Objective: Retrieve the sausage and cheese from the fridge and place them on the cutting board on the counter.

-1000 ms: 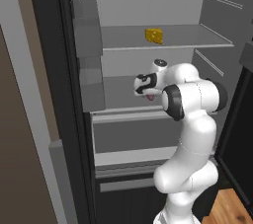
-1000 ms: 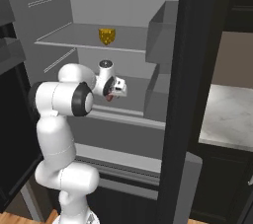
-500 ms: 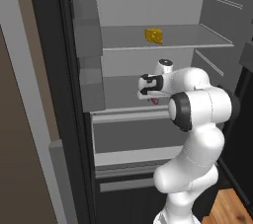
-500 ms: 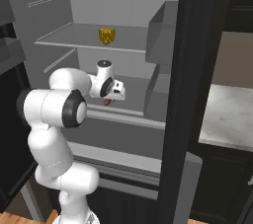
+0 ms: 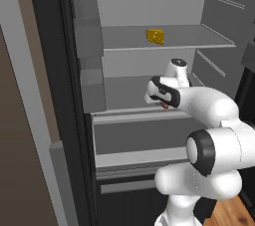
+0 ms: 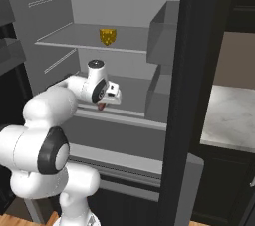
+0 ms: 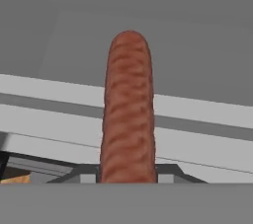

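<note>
Holding the sausage between its fingers, the gripper hangs over the front edge of the fridge's middle shelf, jaws closed on the meat. In the hand view the reddish-brown cylinder stands up from between the finger tips, its rounded end pointing away; from the right base view a bit of red shows under the hand. Whether the sausage has cleared the shelf or rests on it, I cannot tell.

The cheese sits untouched on the upper shelf, toward the middle of it and well apart from the gripper. A strip of the counter shows past the fridge's right wall.

By my judgement the task is in its early part: the first item is gripped but not yet carried out, nothing is placed on the cutting board, and the cheese is left for a second trip
</note>
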